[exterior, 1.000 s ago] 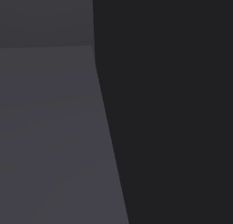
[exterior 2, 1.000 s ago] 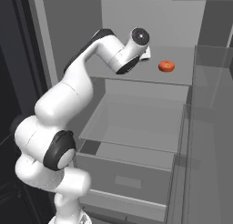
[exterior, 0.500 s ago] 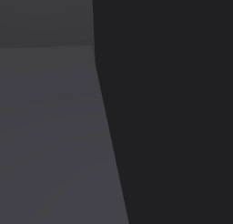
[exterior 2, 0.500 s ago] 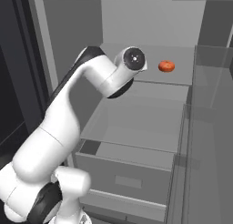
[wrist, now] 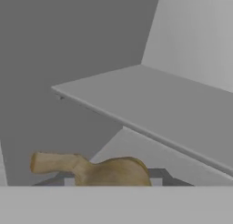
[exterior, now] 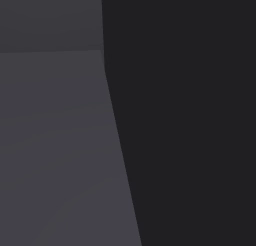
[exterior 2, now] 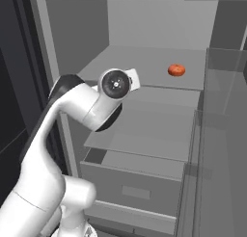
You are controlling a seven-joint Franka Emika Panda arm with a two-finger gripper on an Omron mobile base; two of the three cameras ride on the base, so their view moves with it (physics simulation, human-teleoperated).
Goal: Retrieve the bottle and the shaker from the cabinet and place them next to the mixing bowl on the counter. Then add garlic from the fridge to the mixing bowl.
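In the hand view a tan garlic (wrist: 116,169) bulb with a stubby stem pointing left lies between the two dark finger tips of my gripper (wrist: 113,181), which is shut on it. Behind it run the grey shelves of the open fridge (wrist: 150,104). In the right base view the arm's wrist (exterior 2: 116,84) hangs in front of the fridge's middle shelf (exterior 2: 144,130), and the hand itself is hidden behind the wrist. The bottle, shaker, cabinet, mixing bowl and counter are out of view.
A small red round fruit (exterior 2: 176,70) sits on the upper fridge shelf at the back right. A grey drawer (exterior 2: 135,188) fills the fridge's bottom. A clear door bin (exterior 2: 222,135) stands at the right. Dark flat panels (exterior: 180,115) stand close before the left base camera.
The arm has drawn back from the upper shelf, its wrist coming down and toward the base with the garlic still in the gripper. The red fruit has stayed put.
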